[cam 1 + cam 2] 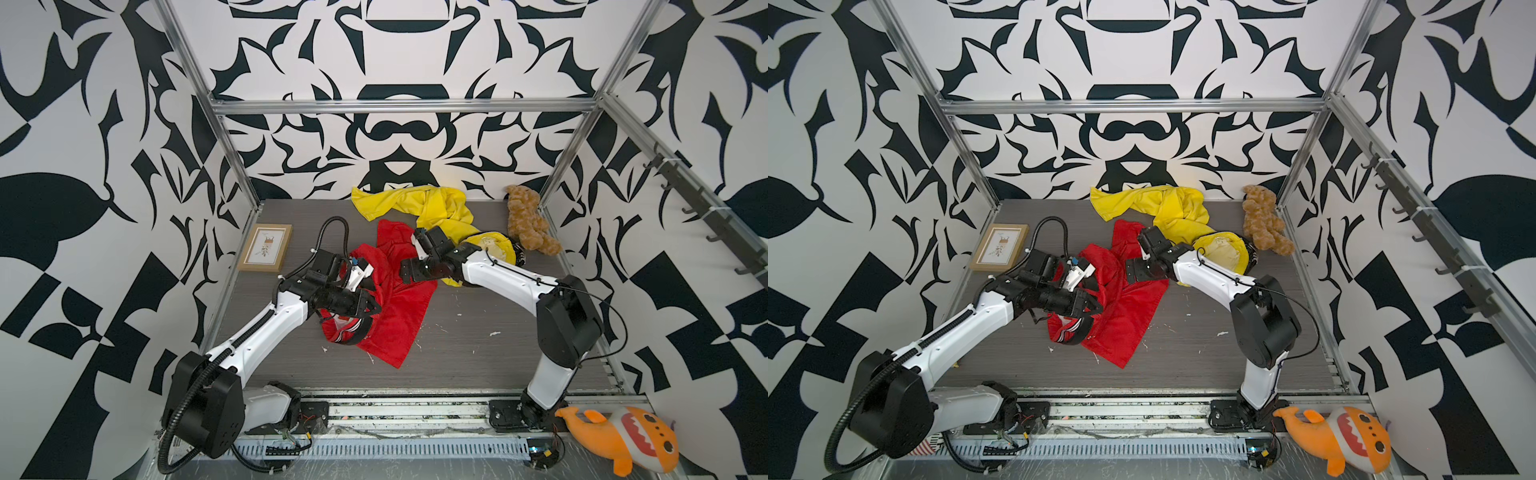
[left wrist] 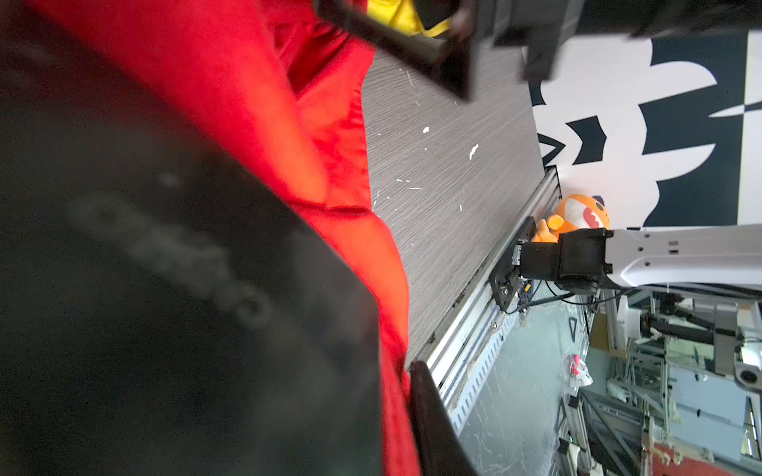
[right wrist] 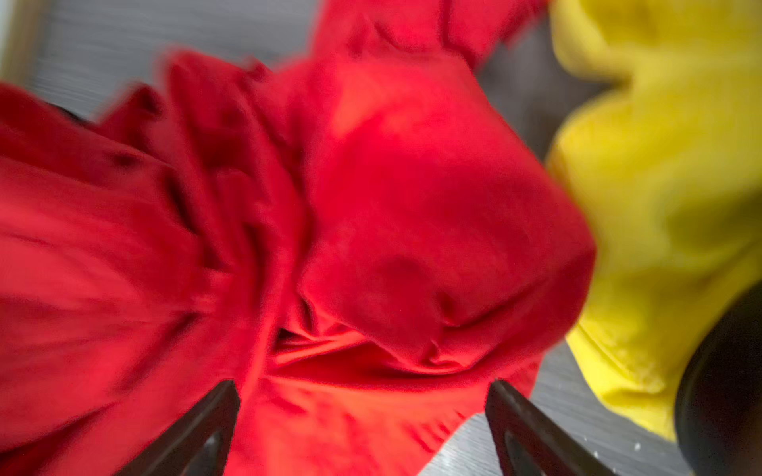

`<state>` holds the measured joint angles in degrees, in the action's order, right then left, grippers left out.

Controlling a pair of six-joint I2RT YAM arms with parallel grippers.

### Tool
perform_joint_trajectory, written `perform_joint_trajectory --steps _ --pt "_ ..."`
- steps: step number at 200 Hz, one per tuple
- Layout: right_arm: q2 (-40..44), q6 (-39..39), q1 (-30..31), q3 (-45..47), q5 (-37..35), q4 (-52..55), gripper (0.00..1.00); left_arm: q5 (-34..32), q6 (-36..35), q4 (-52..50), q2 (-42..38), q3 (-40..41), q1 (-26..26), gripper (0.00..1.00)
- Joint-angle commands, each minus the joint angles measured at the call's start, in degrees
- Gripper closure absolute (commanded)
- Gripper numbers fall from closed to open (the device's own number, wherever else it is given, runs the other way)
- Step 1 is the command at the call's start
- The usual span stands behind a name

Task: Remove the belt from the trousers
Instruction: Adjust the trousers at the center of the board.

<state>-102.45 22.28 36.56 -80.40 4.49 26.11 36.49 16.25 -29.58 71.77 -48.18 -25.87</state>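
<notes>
The red trousers [image 1: 399,316] lie crumpled mid-table, with the striped waistband toward the front left. A black belt [image 1: 359,334] loops around that waistband; in the left wrist view the belt [image 2: 165,288] is a blurred dark strap with faint marks. My left gripper [image 1: 374,307] is shut on the belt together with a fold of red cloth, which is pinched against one finger [image 2: 429,395]. My right gripper [image 1: 405,270] hovers open just over the red trousers [image 3: 412,206], its fingertips [image 3: 231,395] spread wide and holding nothing. The yellow trousers [image 1: 432,208] lie at the back.
A brown teddy bear [image 1: 528,220] sits at the back right corner. A framed picture [image 1: 266,248] lies at the left edge. An orange plush [image 1: 623,436] lies outside the front rail. A hook rack [image 1: 698,208] runs along the right wall. White scraps dot the grey tabletop [image 1: 478,332].
</notes>
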Motion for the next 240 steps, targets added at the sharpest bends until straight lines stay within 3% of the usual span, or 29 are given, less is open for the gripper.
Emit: perform_joint_trajectory --steps 1,37,77,97,104,112,120,127,131,155,182,204,240 --pt "-0.94 -5.64 1.24 -8.57 5.95 7.20 0.02 -1.60 6.60 3.85 -0.38 4.25 0.12 1.00" --pt "-7.71 -8.72 3.43 -20.79 8.52 11.13 0.01 -2.02 7.78 8.47 -1.71 7.28 0.12 1.00" --pt "-12.19 -7.13 3.69 -24.43 18.44 7.83 0.00 -0.99 5.56 6.32 -1.82 6.40 0.12 1.00" --pt "-17.40 -6.03 3.69 -28.85 18.70 9.77 0.02 -0.69 4.69 5.85 -1.55 6.52 0.12 1.00" --pt "-19.59 -6.07 3.64 -30.69 18.21 10.89 0.08 -0.69 4.34 5.65 -1.38 6.46 0.12 1.00" --pt "-21.91 -6.08 3.68 -32.80 17.70 12.00 0.22 -1.21 3.77 5.48 -1.24 6.29 0.12 1.00" --pt "-23.01 -5.91 3.53 -33.78 17.28 12.12 0.45 -2.24 2.86 5.12 -0.98 5.94 0.12 1.00" --pt "-22.51 -5.10 3.28 -32.98 16.03 10.36 0.78 -3.29 1.62 4.72 -0.65 5.38 0.15 1.00" --pt "-21.66 -4.71 3.01 -32.13 14.98 9.42 1.00 -3.98 0.68 4.22 -0.43 4.75 0.40 1.00" --pt "-10.54 -2.64 0.65 -22.52 5.59 5.47 1.00 -5.36 -5.85 0.30 3.65 -2.24 4.68 1.00" --pt "4.04 0.83 -0.80 -9.28 -2.58 8.40 1.00 -4.14 -14.72 -7.05 9.92 -14.78 7.58 1.00" --pt "15.19 10.20 -0.32 7.35 -3.07 8.64 1.00 -1.60 -21.57 -12.09 15.67 -23.41 7.61 1.00" --pt "28.40 30.53 3.79 34.82 -10.97 -8.18 1.00 0.41 -24.65 -12.57 24.36 -29.48 5.81 1.00"
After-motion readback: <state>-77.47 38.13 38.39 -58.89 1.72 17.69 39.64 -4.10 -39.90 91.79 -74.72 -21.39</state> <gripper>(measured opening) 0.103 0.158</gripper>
